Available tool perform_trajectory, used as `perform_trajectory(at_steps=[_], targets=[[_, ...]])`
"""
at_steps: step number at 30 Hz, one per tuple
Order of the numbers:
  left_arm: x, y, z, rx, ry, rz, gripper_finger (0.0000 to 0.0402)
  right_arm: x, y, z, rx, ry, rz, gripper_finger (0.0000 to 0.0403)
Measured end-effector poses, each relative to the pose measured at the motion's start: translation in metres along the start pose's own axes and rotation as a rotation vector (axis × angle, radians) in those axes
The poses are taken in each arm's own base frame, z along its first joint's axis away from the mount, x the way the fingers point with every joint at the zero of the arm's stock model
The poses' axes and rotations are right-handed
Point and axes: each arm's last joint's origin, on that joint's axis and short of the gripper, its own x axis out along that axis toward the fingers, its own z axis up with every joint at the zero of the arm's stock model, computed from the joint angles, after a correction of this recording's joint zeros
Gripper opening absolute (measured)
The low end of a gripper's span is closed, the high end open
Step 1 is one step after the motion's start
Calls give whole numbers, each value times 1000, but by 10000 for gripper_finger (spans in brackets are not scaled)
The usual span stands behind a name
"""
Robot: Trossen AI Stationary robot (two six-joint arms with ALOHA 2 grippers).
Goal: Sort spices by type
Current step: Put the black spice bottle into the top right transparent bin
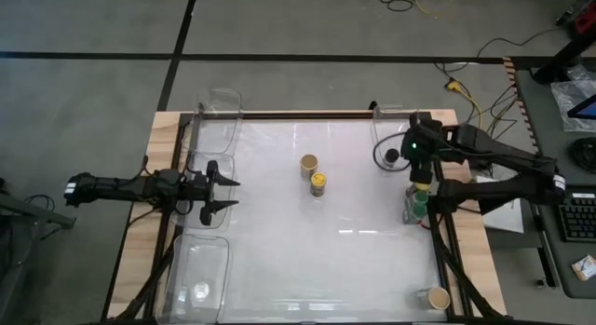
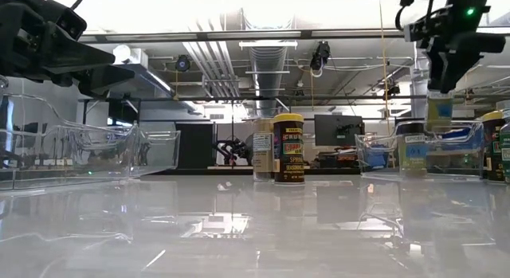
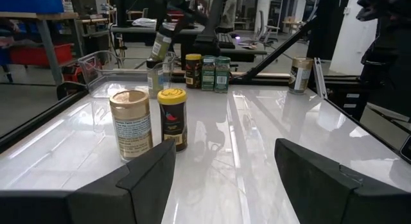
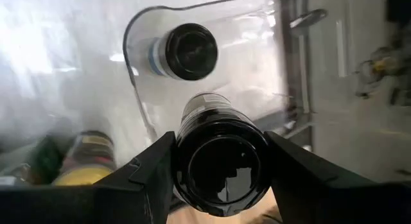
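Note:
My right gripper (image 4: 221, 169) is shut on a black-lidded spice jar (image 4: 218, 153) above a clear bin (image 1: 396, 129) at the table's far right; in the high view the wrist (image 1: 416, 162) hides the jar. Another black-lidded jar (image 4: 186, 51) stands in that bin. A tan-lidded jar (image 1: 309, 163) and a yellow-lidded jar (image 1: 318, 182) stand upright at the table's middle. My left gripper (image 1: 222, 190) waits open at the left edge, pointing level across the table. My right gripper pinches the black-lidded jar between its two fingers (image 4: 151, 169), which sit on opposite sides at the lid end (image 4: 221, 137). The fingers come from above, slanting down. The jar hangs below them, lifted clear over the bin (image 2: 440, 111).
A yellow-lidded jar (image 1: 424, 188) and two green-lidded jars (image 1: 414, 209) stand at the right edge, near side of the bin. A tan-lidded jar (image 1: 438, 297) stands at the near right corner. Three clear bins (image 1: 219, 111) (image 1: 200, 278) lie along the left edge.

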Motion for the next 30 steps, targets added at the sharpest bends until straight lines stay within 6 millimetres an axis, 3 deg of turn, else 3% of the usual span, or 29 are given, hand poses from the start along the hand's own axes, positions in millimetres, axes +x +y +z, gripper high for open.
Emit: perform_trajectory(at_steps=[15, 30], targets=[[0, 0, 0, 0, 0, 0, 251, 36, -43, -12, 206, -29, 176, 199], [0, 0, 0, 0, 0, 0, 251, 60, -38, -17, 333, 23, 263, 199]])
